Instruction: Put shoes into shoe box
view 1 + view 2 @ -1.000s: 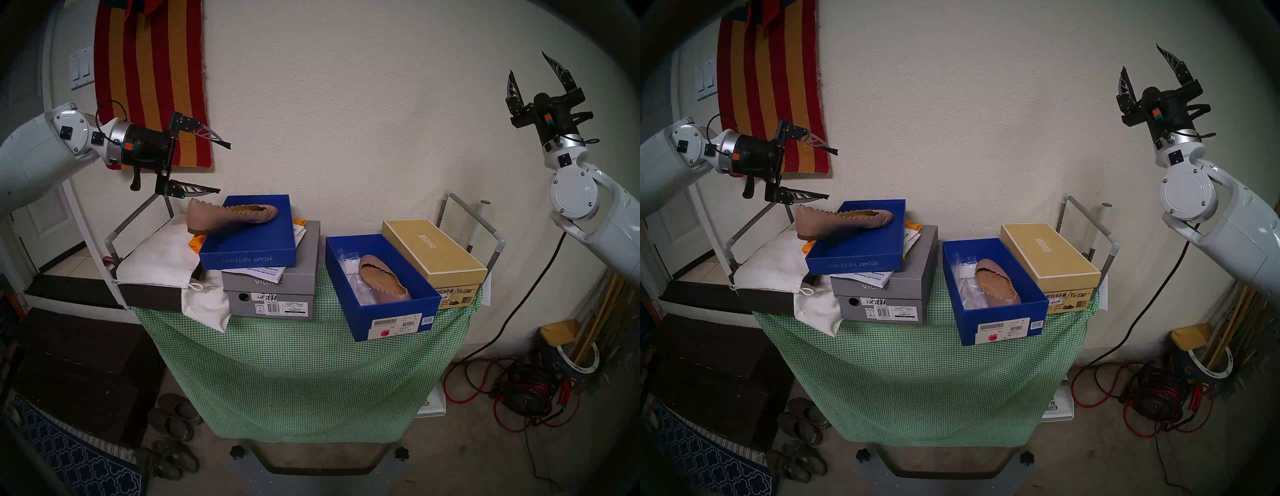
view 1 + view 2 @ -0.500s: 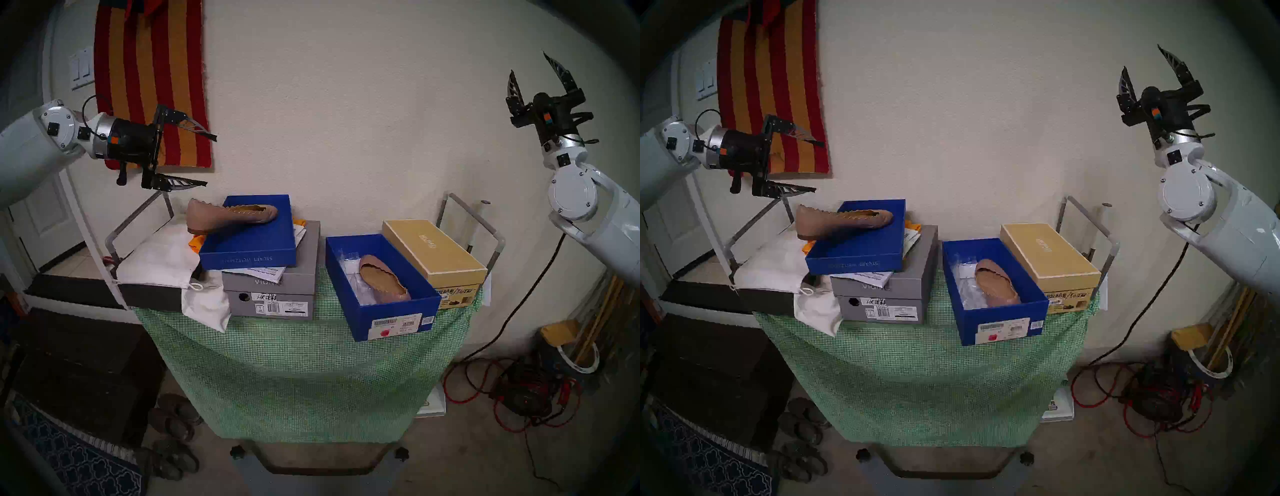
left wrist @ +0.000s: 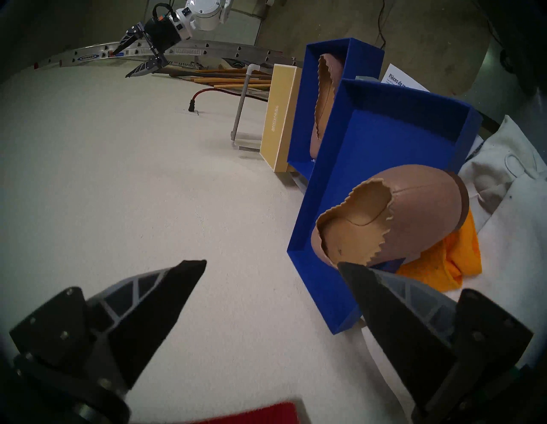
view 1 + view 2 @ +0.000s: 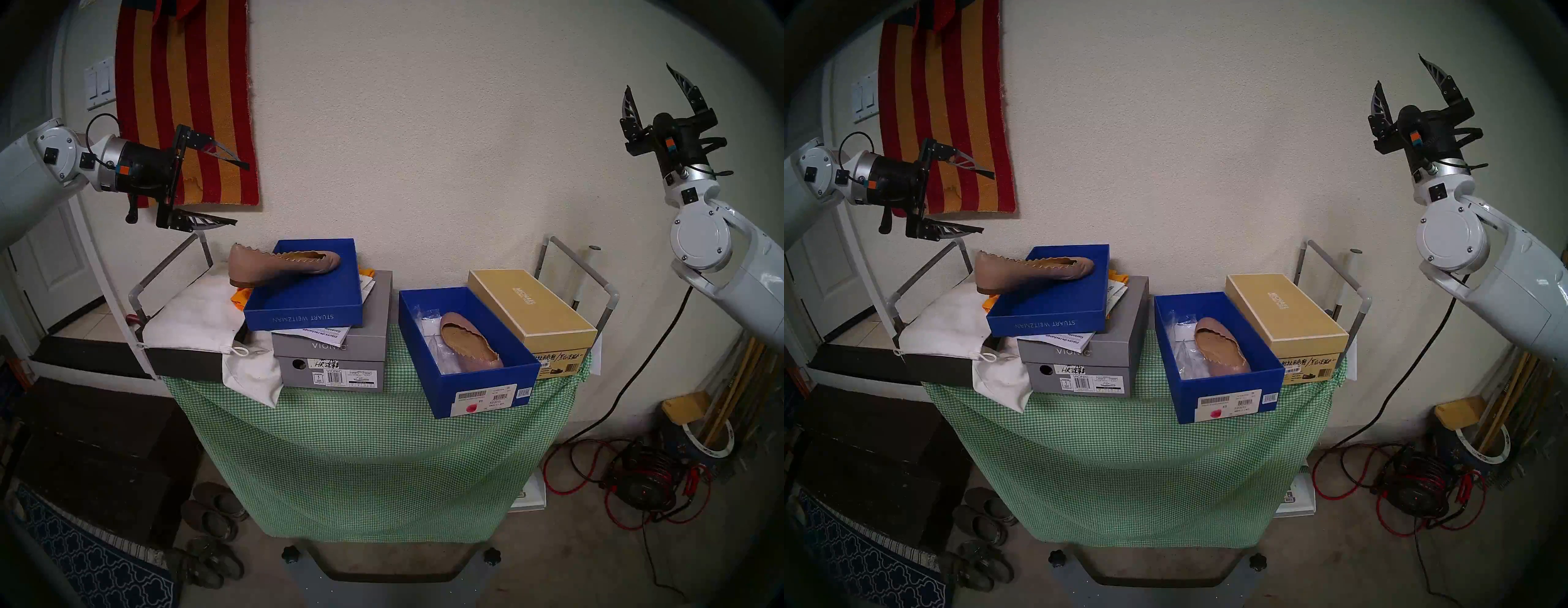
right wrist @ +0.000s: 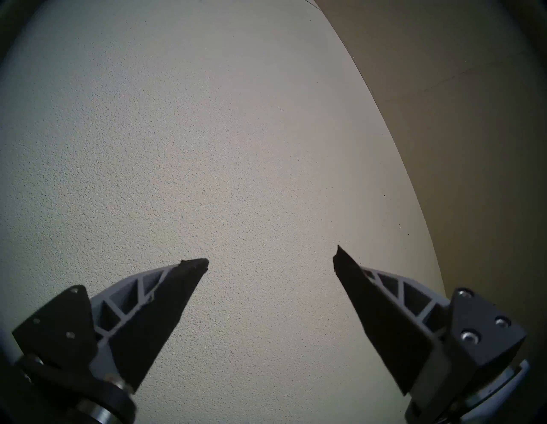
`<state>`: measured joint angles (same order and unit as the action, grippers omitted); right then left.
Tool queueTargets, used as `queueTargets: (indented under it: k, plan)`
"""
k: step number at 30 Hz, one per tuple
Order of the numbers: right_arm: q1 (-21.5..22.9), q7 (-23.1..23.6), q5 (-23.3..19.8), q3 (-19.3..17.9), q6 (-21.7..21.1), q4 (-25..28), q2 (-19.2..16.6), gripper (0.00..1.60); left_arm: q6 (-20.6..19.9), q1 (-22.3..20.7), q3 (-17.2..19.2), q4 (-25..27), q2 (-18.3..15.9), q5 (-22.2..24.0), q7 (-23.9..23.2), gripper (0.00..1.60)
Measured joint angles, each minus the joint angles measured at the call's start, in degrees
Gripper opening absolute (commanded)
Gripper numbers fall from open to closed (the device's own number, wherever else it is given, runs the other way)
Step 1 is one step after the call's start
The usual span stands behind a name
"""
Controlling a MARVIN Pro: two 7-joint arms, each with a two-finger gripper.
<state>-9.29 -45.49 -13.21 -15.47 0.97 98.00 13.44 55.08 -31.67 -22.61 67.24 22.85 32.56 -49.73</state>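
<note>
So my left gripper [image 4: 242, 193] is hanging wide open with nothing in it, just up-left of the loose shoe [image 4: 283, 268]. That shoe lies across the blue lid [image 4: 305, 312], heel toward my jaws, long axis left-right. The other shoe [image 4: 470, 346] is already in the shoe box [image 4: 483, 384]. Right gripper [image 4: 649, 78] is open too, parked high, way farther off.

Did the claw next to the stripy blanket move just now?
Yes. The left claw slid left and slightly up across the striped blanket, farther from the shoe on the blue lid.
</note>
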Motion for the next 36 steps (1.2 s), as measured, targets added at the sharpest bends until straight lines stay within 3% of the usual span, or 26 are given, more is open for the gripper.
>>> queueTargets:
  k: [9, 23, 36]
  plan:
    - [-0.05, -0.21, -0.09, -0.02, -0.38, 0.14, 0.03, 1.6, 0.0, -2.61, -0.25, 1.05, -1.3, -1.85, 0.0, 1.6]
    - [-0.11, -0.61, -0.24, -0.06, -1.01, 0.33, 0.07, 1.6, 0.0, -3.66, -5.58, 8.81, -3.67, -3.98, 0.0, 1.6]
    - [-0.16, -0.86, -0.34, -0.08, -1.49, 0.48, 0.1, 1.6, 0.0, -5.44, -9.12, 12.86, -5.68, -5.88, 0.02, 1.6]
